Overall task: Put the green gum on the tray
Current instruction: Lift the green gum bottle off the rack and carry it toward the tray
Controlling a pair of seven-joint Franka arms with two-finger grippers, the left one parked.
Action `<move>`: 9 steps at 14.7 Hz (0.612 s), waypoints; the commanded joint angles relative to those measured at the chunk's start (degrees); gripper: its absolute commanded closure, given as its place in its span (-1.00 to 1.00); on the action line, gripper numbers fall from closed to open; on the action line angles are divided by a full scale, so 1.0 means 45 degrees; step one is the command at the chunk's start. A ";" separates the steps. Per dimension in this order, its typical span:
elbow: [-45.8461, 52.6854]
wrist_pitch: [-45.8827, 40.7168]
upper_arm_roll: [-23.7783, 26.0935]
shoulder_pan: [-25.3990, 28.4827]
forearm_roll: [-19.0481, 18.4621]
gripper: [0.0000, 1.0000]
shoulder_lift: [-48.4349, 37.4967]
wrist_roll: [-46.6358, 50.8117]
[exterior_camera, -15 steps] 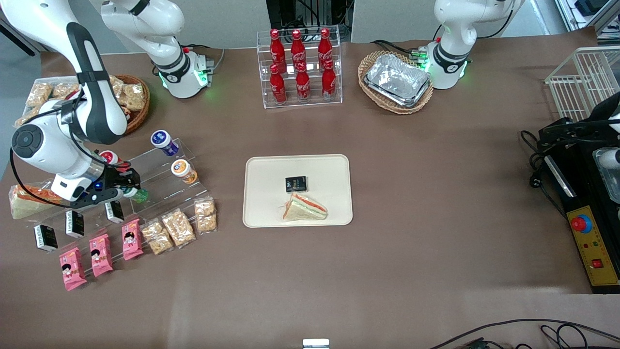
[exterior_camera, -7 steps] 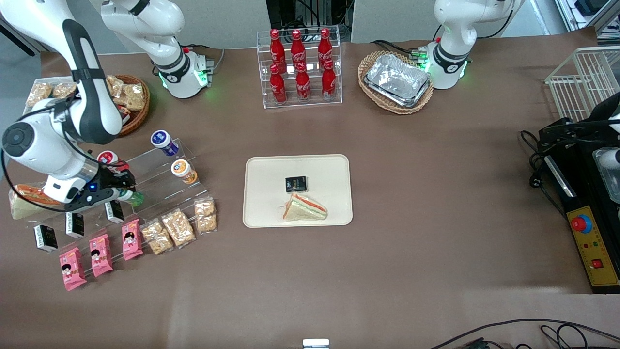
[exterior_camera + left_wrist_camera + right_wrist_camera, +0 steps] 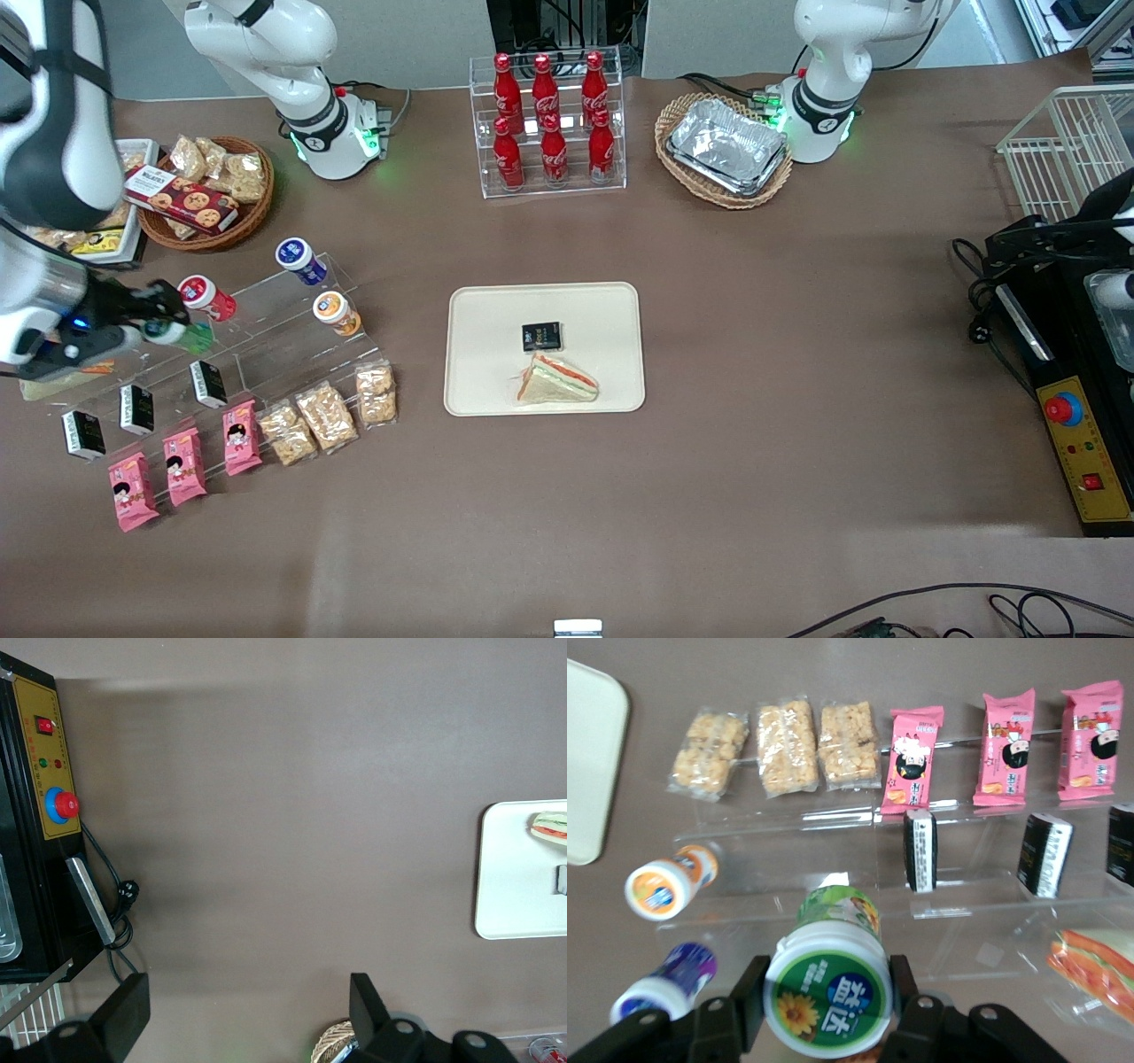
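Observation:
The green gum [image 3: 188, 335], a green bottle with a white lid and a green flower label [image 3: 828, 990], is held off the clear stepped shelf [image 3: 266, 332]. My right gripper [image 3: 168, 331] is shut on it, a black finger [image 3: 751, 994] pressed to each side of the lid. It hangs at the working arm's end of the table, above the shelf's end. The cream tray [image 3: 496, 319] lies flat at mid-table, well toward the parked arm from the gum. Its rounded corner [image 3: 589, 762] shows in the right wrist view and one end [image 3: 518, 895] in the left wrist view.
A sandwich [image 3: 558, 381] and a black packet [image 3: 541, 336] lie on the tray. Red [image 3: 205, 296], orange [image 3: 335, 312] and blue [image 3: 299, 258] gum bottles stay on the shelf, with black boxes, pink packets and snack bars nearer the camera. A cola rack [image 3: 549, 124] stands farther away.
The gripper has lifted the green gum off the shelf and carried it toward the working arm's end of the table. The arm has risen, uncovering the snack basket.

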 commanded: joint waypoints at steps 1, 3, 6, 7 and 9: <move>0.2358 -0.2545 0.0112 0.0083 0.0004 0.26 0.0278 0.0366; 0.2713 -0.3018 0.0267 0.0587 0.0043 0.26 0.0258 0.1261; 0.2695 -0.3038 0.0521 0.2187 0.0082 0.26 0.0258 0.4088; 0.2675 -0.3019 0.0522 0.2773 0.0082 0.26 0.0355 0.5065; 0.2597 -0.2844 0.0522 0.3848 0.0625 0.26 0.0666 0.6765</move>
